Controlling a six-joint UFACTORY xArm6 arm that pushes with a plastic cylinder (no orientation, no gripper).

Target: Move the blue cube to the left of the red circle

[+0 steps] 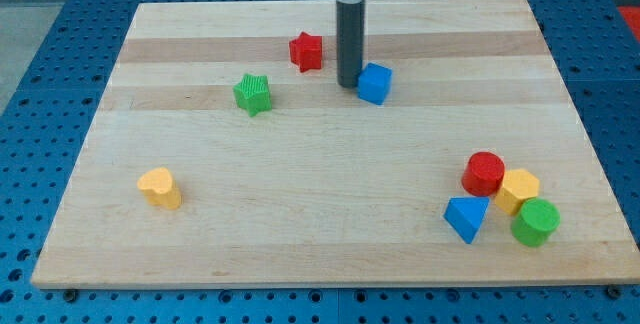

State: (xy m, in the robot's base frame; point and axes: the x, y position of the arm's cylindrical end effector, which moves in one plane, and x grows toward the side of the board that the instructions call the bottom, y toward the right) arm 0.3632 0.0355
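Note:
The blue cube (375, 83) sits near the view's top centre of the wooden board (320, 214). My tip (347, 85) rests just left of the cube, touching or nearly touching its left side. The red circle (484, 173), a short red cylinder, stands at the view's lower right, far below and right of the cube.
A red star (307, 51) lies left of my tip. A green star (254, 94) lies further left. A yellow heart-like block (160, 187) is at lower left. Beside the red circle cluster a yellow hexagon (518, 190), a blue triangle (466, 217) and a green cylinder (536, 222).

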